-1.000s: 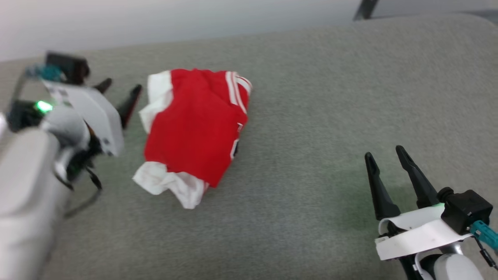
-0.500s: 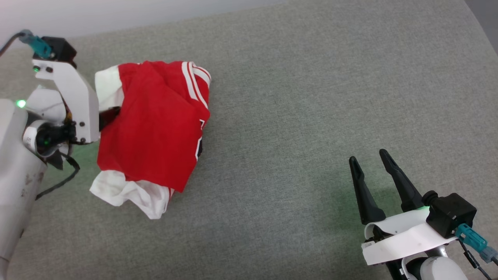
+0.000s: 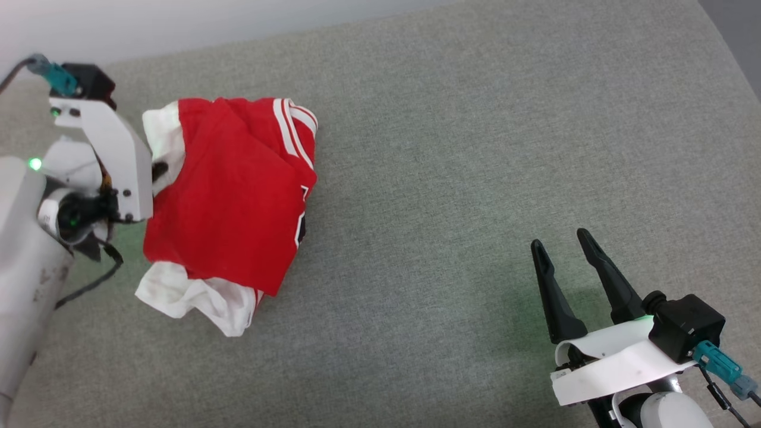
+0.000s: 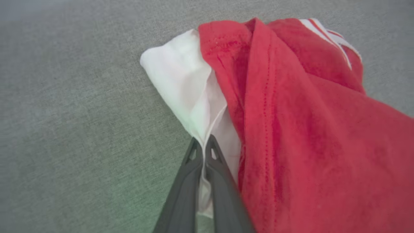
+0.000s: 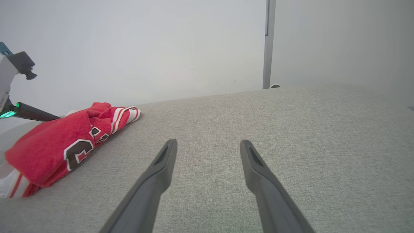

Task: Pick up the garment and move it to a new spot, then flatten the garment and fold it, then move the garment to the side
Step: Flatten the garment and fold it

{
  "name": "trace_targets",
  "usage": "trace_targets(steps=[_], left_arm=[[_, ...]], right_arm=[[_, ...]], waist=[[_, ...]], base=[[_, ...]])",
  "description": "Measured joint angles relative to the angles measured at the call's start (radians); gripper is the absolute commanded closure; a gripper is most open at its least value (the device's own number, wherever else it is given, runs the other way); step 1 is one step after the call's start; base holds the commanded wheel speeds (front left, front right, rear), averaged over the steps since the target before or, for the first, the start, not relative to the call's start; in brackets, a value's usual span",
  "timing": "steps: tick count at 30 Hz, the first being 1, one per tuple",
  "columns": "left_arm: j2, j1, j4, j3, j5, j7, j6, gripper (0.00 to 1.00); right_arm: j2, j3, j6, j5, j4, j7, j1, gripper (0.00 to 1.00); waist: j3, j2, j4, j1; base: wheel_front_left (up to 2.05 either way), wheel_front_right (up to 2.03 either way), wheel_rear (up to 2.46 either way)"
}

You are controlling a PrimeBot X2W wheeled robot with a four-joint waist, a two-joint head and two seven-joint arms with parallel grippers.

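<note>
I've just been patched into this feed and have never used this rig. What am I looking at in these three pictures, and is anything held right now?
It's a two-armed robot. One picture looks down from its head; the other two look along each gripper's dark fingers from the wrists. On the grey fabric surface lies one crumpled red garment. The left gripper is shut on the garment's white sleeve, clearest in the left wrist view. The right gripper is open and holds nothing, off to the garment's right.

The left gripper (image 4: 203, 145) was pinched shut on the garment (image 4: 307, 129). The right gripper (image 3: 557, 239) hovered well apart, fingers spread.
</note>
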Motion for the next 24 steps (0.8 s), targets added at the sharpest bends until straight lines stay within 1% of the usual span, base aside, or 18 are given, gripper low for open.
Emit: trace_targets(steps=[4,7,8,9,10,11,14,16,21,24], left_arm=[[0.001,-0.030,-0.040,-0.010,-0.018,-0.027,0.000,1.00],[-0.027,-0.053,-0.092,-0.012,-0.064,-0.018,0.000,1.00],[-0.027,-0.053,-0.092,-0.012,-0.064,-0.018,0.000,1.00],[-0.041,-0.062,-0.115,-0.020,-0.077,-0.007,0.000,1.00],[-0.072,-0.079,-0.163,-0.035,-0.106,0.023,0.000,1.00],[-0.072,-0.079,-0.163,-0.035,-0.106,0.023,0.000,1.00],[-0.128,-0.099,-0.217,-0.060,-0.146,0.060,0.000,1.00],[-0.168,-0.111,-0.228,-0.083,-0.151,0.066,0.000,1.00],[-0.296,-0.144,-0.163,-0.126,-0.140,0.054,0.004,1.00],[-0.368,-0.182,-0.098,-0.156,-0.100,0.012,0.006,1.00]], right_arm=[[0.003,0.000,0.000,0.003,0.003,-0.001,0.003,0.00],[0.004,-0.005,0.000,0.006,0.008,-0.003,0.017,0.00],[0.004,-0.005,0.000,0.006,0.008,-0.003,0.017,0.00],[0.005,-0.007,0.000,0.006,0.010,-0.005,0.020,0.00],[0.008,-0.009,0.000,0.007,0.013,-0.006,0.028,0.00],[0.008,-0.009,0.000,0.007,0.013,-0.006,0.028,0.00],[0.014,-0.012,0.000,0.011,0.016,-0.012,0.029,0.00],[0.019,-0.011,0.000,0.018,0.020,-0.018,0.029,0.00],[0.031,0.003,0.000,0.038,0.038,-0.036,0.022,0.00],[0.035,0.010,0.000,0.057,0.053,-0.048,0.003,0.00]], waist=[[-0.016,0.0000,-0.001,0.0001],[-0.030,0.0000,-0.003,0.0001],[-0.030,0.0000,-0.003,0.0001],[-0.035,0.0000,-0.005,0.0001],[-0.043,0.0000,-0.010,0.0000],[-0.043,0.0000,-0.010,0.0000],[-0.049,0.0000,-0.026,0.0000],[-0.049,0.0000,-0.040,0.0000],[-0.032,0.0000,-0.082,0.0001],[-0.010,0.0000,-0.109,0.0000]], base=[[0.00,0.00,0.00],[0.00,0.00,0.00],[0.00,0.00,0.00],[0.00,0.00,0.00],[0.00,0.00,0.00],[0.00,0.00,0.00],[0.00,0.00,0.00],[0.00,0.00,0.00],[0.00,0.00,0.00],[0.00,0.00,0.00]])
